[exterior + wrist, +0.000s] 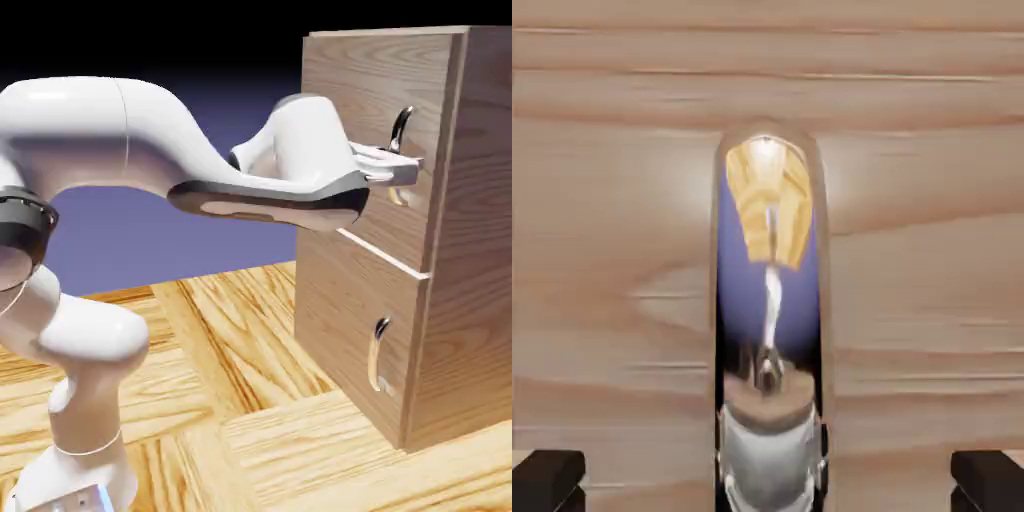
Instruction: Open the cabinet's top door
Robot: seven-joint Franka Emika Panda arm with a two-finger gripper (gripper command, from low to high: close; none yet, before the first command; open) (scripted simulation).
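A tall light-brown wood-grain cabinet [460,250] stands on the wooden table [250,400] at the right of the exterior view. The white robot arm [150,140] reaches level across to the top door [375,150], which sits flush with the front. The gripper [405,165] meets that door's long curved silver handle [400,130], fingers spread wide around it. In the hand view the mirror-bright handle [770,330] runs up the middle, a dark fingertip [547,480] in each bottom corner. The smaller lower door [360,340] carries a shorter handle [378,352].
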